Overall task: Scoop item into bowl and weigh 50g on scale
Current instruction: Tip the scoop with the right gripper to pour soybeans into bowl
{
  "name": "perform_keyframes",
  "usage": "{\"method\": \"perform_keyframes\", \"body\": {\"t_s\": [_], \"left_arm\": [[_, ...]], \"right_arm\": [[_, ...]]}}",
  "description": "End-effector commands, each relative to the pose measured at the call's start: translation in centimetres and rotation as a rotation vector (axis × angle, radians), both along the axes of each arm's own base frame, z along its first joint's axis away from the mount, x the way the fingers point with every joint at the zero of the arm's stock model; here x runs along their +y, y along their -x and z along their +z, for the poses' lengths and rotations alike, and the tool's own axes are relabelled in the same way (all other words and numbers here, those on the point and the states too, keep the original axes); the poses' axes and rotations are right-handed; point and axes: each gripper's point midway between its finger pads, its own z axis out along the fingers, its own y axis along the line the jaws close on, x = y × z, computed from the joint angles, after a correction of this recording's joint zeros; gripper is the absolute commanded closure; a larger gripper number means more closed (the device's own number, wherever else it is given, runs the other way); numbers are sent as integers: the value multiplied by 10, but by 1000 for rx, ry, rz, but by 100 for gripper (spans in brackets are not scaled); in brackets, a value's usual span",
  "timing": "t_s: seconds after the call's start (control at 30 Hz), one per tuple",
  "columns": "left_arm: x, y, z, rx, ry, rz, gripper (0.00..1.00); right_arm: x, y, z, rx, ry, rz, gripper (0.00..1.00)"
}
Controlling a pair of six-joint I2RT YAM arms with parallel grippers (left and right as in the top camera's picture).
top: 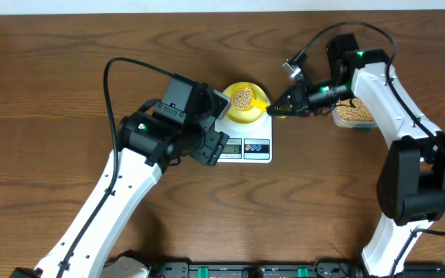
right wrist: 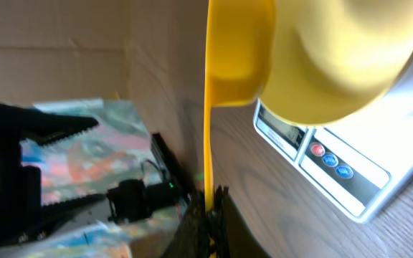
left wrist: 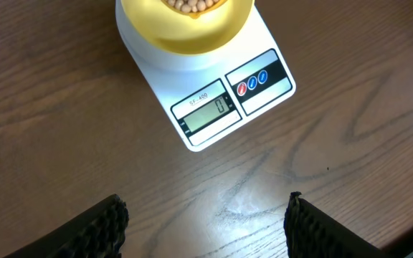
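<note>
Just before the scale [left wrist: 214, 75], we are hovering our left gripper [left wrist: 206, 209], jaws standing wide apart and gripping nothing. On the scale, the bowl [left wrist: 185, 32] is sitting empty. Right of the scale, our right gripper [right wrist: 212, 211] is clamping the scoop [right wrist: 239, 50] by its handle, the cup at the bowl's rim. Farther right of the scale, a tub [top: 354, 114] is holding beans.

The scale [left wrist: 165, 69] carries the label "SF-400" just above its display [left wrist: 208, 115], which reads "0".
</note>
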Motion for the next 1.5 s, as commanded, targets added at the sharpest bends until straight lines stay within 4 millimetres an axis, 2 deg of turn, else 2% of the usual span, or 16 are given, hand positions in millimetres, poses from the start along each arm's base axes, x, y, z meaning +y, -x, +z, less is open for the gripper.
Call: {"method": "perform_keyframes", "body": {"t_s": [0.0, 0.27, 0.43, 0.57, 0.73, 0.87, 1.27, 1.47], "left_arm": [[1, 1, 6, -23, 0, -7, 27], [1, 1, 5, -23, 0, -7, 27], [1, 1, 6, -23, 0, -7, 27], [1, 1, 6, -23, 0, -7, 27], [1, 1, 5, -23, 0, -7, 27], [1, 1, 5, -22, 0, -7, 27], [1, 1, 5, -22, 0, -7, 27], [1, 1, 5, -23, 0, -7, 27]], "right_arm": [[-1, -6, 5, -82, 63, 37, 99], [-8, -9, 5, -108, 140, 43, 99], [-9, -8, -4, -131, 205, 64, 99], [-4, -5, -12, -160, 267, 96, 99], [7, -6, -12, -196, 269, 120, 99], [8, -9, -15, -226, 307, 128, 99], [8, -21, -6, -303, 377, 128, 99], [7, -21, -8, -310, 404, 132, 99]]}}
